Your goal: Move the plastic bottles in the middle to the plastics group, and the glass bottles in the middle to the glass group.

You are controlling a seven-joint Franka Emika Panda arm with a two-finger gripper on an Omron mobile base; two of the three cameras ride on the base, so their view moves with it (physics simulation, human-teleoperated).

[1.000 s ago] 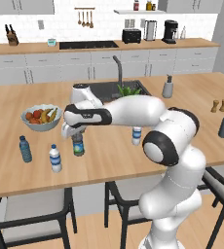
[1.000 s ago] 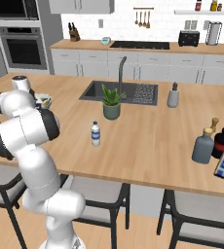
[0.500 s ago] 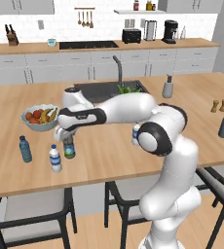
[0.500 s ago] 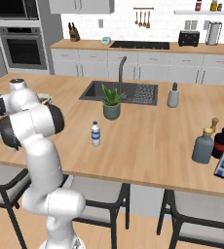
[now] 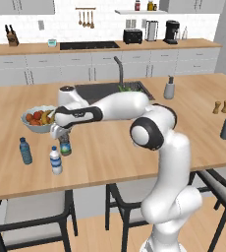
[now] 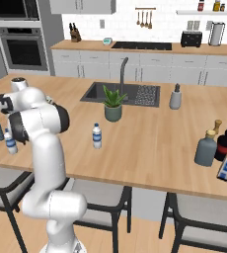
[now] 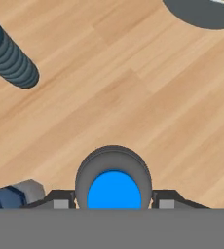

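**Dark bottle at the plastics group: watch the neighbours**

Your gripper (image 5: 63, 138) is clamped narrow around the dark plastic bottle (image 5: 65, 146), which hangs at the left end of the island counter (image 5: 134, 147), just beside the blue-capped white bottle (image 5: 55, 160) and near the all-blue bottle (image 5: 25, 150). If you lower at a tilt or let go early, the dark bottle can topple and knock its blue-capped neighbour over. The fruit bowl (image 5: 38, 119) also sits close behind your wrist.

You cannot tell whether the bottle's base touches the wood yet. From the right base camera your own arm hides the grip. The other plastic bottle (image 6: 96, 136) and the glass bottle (image 6: 206, 148) wait elsewhere.
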